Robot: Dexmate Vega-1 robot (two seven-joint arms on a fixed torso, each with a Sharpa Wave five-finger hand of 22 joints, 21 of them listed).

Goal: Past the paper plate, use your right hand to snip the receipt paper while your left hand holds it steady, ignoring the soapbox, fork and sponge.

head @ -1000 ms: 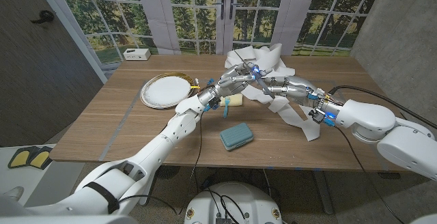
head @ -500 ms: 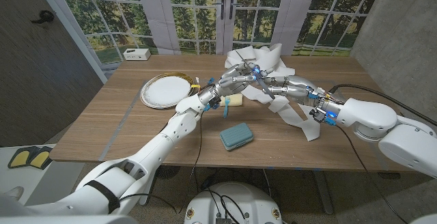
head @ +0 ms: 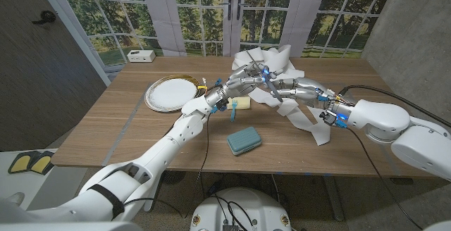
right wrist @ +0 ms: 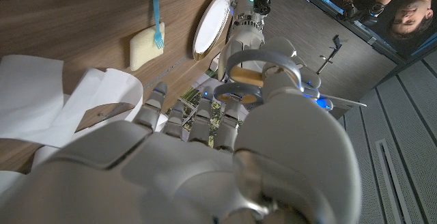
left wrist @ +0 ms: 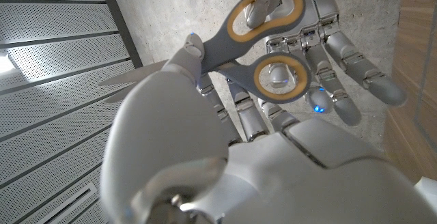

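Both hands (head: 262,81) (scissors (left wrist: 263,43)) over receipt paper (head: 304,120)

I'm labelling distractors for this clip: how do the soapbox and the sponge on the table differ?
The soapbox is teal; the sponge is pale yellow. The soapbox lies alone near the table's front edge; the sponge sits further back, close under the left hand. The soapbox carries nothing, while in the right wrist view a blue fork rests partly on the sponge. Both are small rounded blocks lying flat on the wooden table.
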